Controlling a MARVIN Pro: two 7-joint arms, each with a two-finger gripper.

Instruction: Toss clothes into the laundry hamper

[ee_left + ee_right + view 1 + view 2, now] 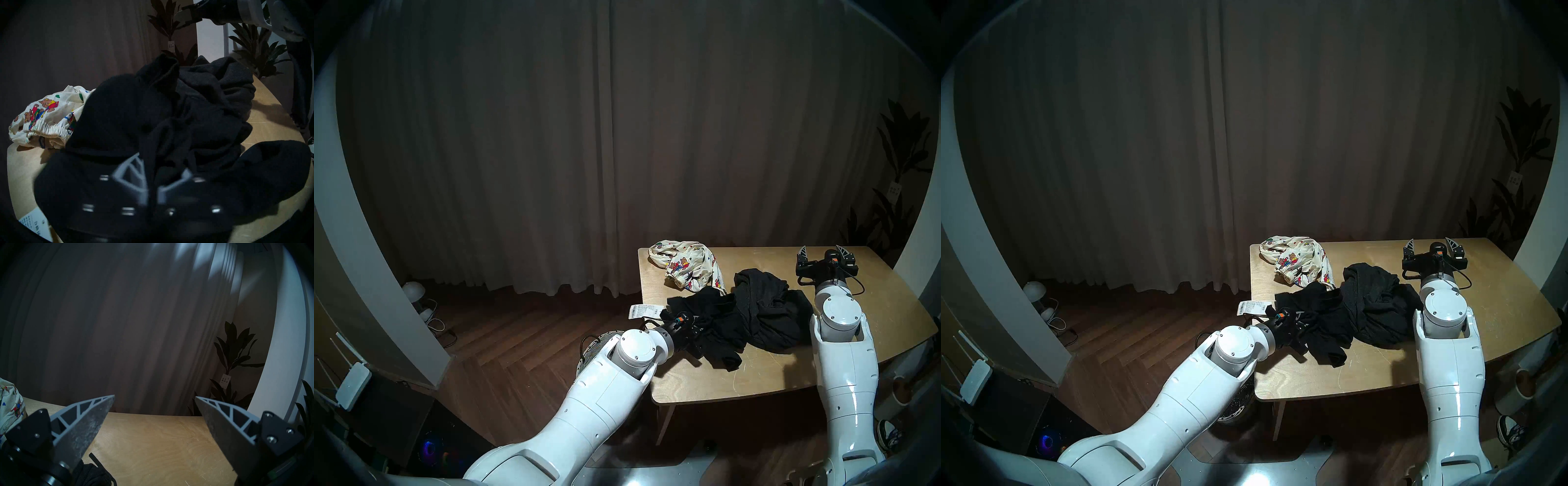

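The counter (pixel 755 376) carries all three garments; the wicker hamper (pixel 595 342) stands on the floor off its left edge, mostly hidden behind the left arm. Largest, the charcoal grey garment (pixel 765 312) lies mid-counter, the black garment (pixel 704 309) overlapping it at nine o'clock, its paper tag (pixel 644 310) hanging over the edge. The bear-print garment (pixel 687 268) sits at eleven o'clock. The left claw (pixel 152 171) — the nearer one — is pushed into the black folds, jaws narrowly parted around cloth (not visibly clamped). The right claw (pixel 822 253) hovers wide open, empty, at two o'clock.
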